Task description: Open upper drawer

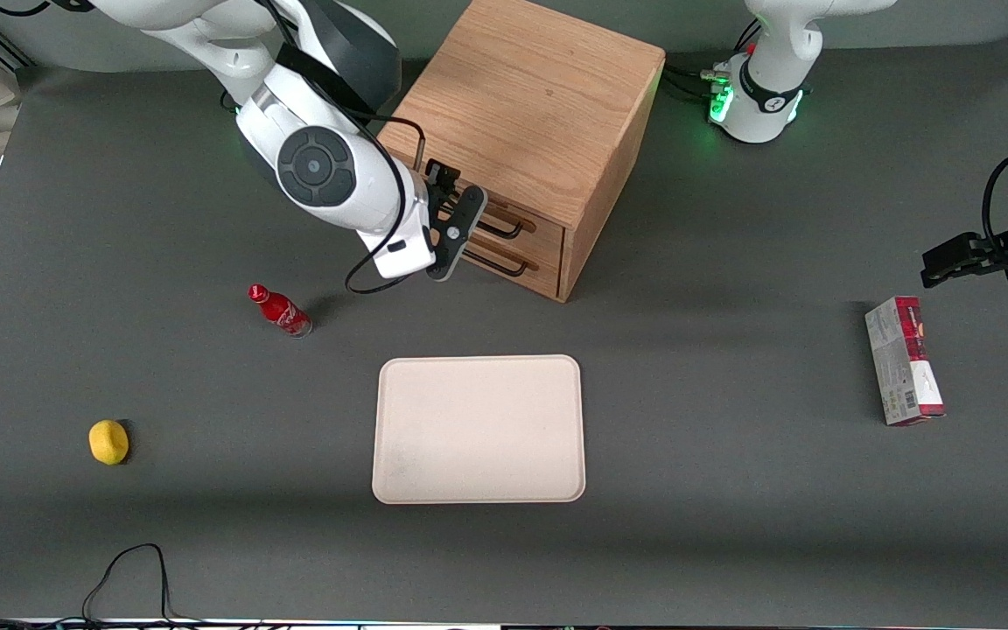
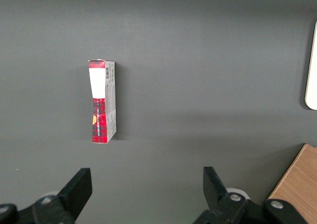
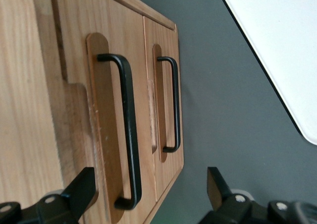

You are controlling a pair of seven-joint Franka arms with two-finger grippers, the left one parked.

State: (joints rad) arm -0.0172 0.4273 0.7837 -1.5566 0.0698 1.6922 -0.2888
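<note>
Oak, pale and boxy, the cabinet [image 1: 528, 122] stands on the grey table [image 1: 731, 490] farther from the front camera than the cream tray [image 1: 478, 429], its two drawer fronts angled toward the working arm's end. Its upper drawer [image 1: 528, 225] sits flush in the cabinet face, shut, with a black wire bar handle [image 3: 127, 135] running along a shallow recess in its front; the lower drawer [image 1: 517, 260] directly below carries a matching handle [image 3: 172, 107] and is also shut. Just in front of the drawers hangs the gripper [image 3: 151, 196], held higher than their faces and pointed mostly down. Its two black fingers [image 3: 79, 192] are spread wide and hold nothing, and in the right wrist view one fingertip lies near the end of the upper handle while the other is over bare table; neither is seen touching the bar. A small red bottle [image 1: 280, 311] lies tilted on the table nearer the camera than the gripper, and a yellow lemon-like fruit [image 1: 108, 441] sits nearer still, toward the working arm's end. Toward the parked arm's end lies a red and grey carton [image 1: 903, 360], well apart from the tray
</note>
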